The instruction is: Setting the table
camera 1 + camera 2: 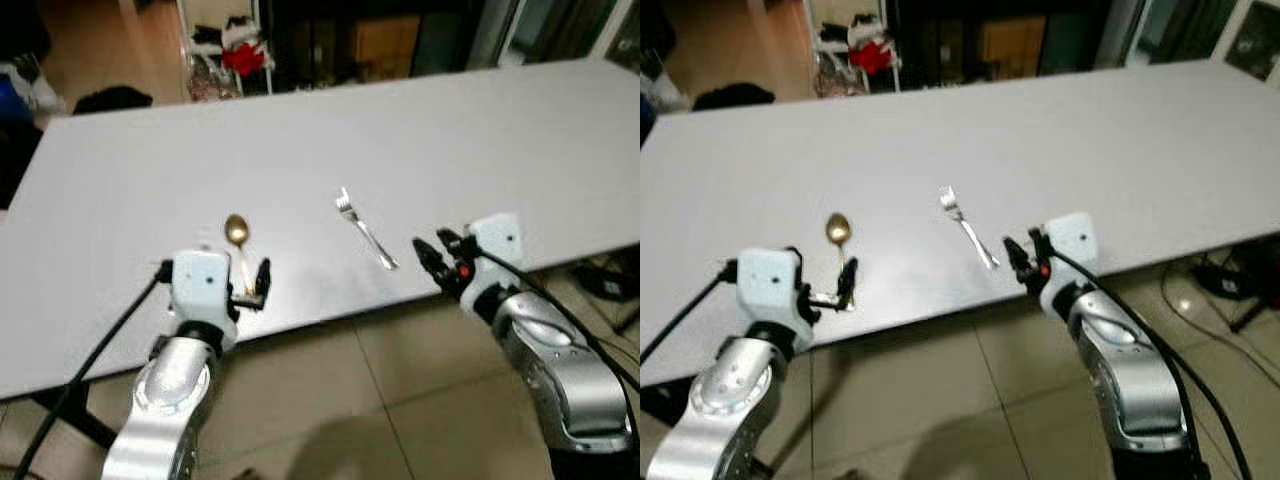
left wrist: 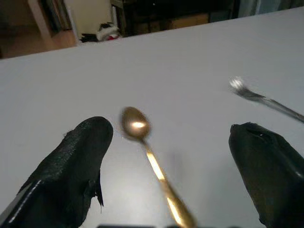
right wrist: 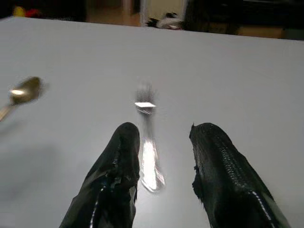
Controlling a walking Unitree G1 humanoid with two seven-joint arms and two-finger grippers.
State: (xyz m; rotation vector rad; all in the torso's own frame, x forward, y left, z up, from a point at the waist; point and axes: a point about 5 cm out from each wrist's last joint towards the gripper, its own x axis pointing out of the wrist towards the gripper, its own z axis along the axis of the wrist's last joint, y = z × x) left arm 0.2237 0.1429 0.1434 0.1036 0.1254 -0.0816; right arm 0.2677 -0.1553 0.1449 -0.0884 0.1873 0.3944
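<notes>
Pincers (image 1: 250, 283) (image 1: 432, 258) by 1 spoon (image 1: 237, 232), 1 fork (image 1: 364, 230)

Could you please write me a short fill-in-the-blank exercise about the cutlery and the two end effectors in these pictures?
1. The spoon is ____ in colour.
2. The silver fork lies to the robot's ____ of the spoon.
3. The left end effector has its fingers spread either side of the ____ handle.
4. The right end effector points at the ____ handle.

Missing words: gold; right; spoon's; fork's
</notes>
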